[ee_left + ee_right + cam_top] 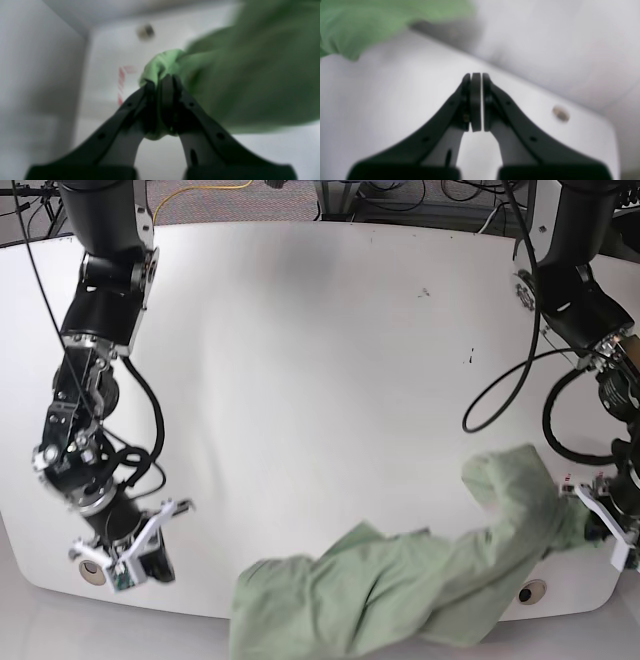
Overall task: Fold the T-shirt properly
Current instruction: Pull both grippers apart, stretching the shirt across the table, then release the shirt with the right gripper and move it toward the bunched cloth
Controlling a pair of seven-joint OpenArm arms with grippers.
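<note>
A two-armed robot works at a white table (320, 380) seen from above. A pale green T-shirt (400, 590) is held up in the air, crumpled in a long, rumpled band above the table's near edge, toward the left arm's side.

The left gripper (161, 85) has its fingers clamped on a bunched fold of the shirt's fabric at the end of the band. The right gripper (476, 77) sits well apart from the shirt, near the opposite corner of the table, its fingers pressed together on nothing.

The work appears to be at the spreading stage: the shirt is not yet flat, and no fold is made. The next move likely calls for the right gripper to open and take a second hold, so both arms can stretch the shirt flat.

No containers are in view.
</note>
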